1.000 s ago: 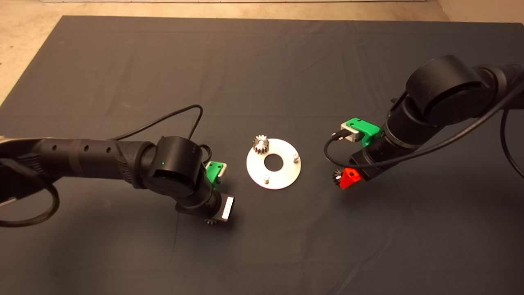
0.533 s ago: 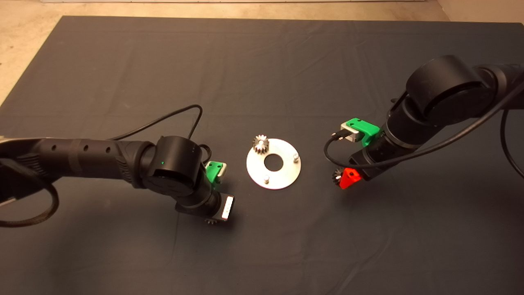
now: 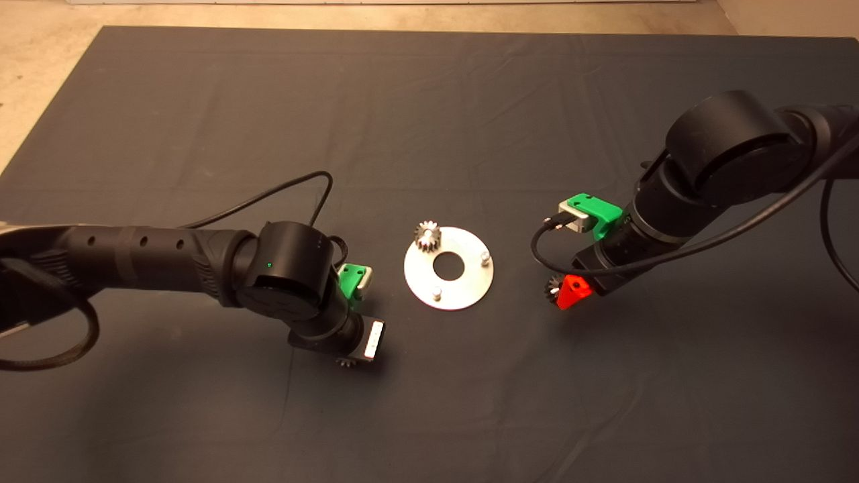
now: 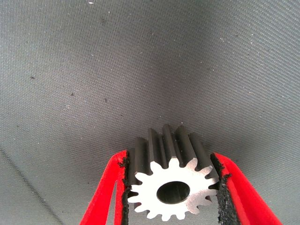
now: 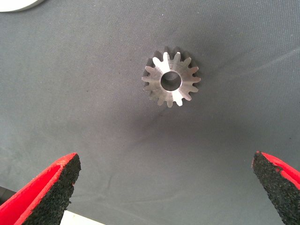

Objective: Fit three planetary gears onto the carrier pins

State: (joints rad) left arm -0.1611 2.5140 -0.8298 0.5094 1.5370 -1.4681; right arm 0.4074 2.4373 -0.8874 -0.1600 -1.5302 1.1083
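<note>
Right now I count one planetary gear [image 3: 427, 236] seated on a pin of the carrier disc [image 3: 448, 267], at its far-left edge; two bare carrier pins [image 3: 484, 257] stand up elsewhere on the disc. A second gear [image 4: 172, 180] sits clamped between the pads of my left gripper [image 4: 172, 187], low over the mat [image 3: 429, 121], just off the disc's near-left side. The third gear [image 5: 171, 80] lies flat on the mat to the disc's right, under my right gripper [image 5: 164, 187], whose fingers [image 5: 51, 187] are spread wide and hold nothing.
</note>
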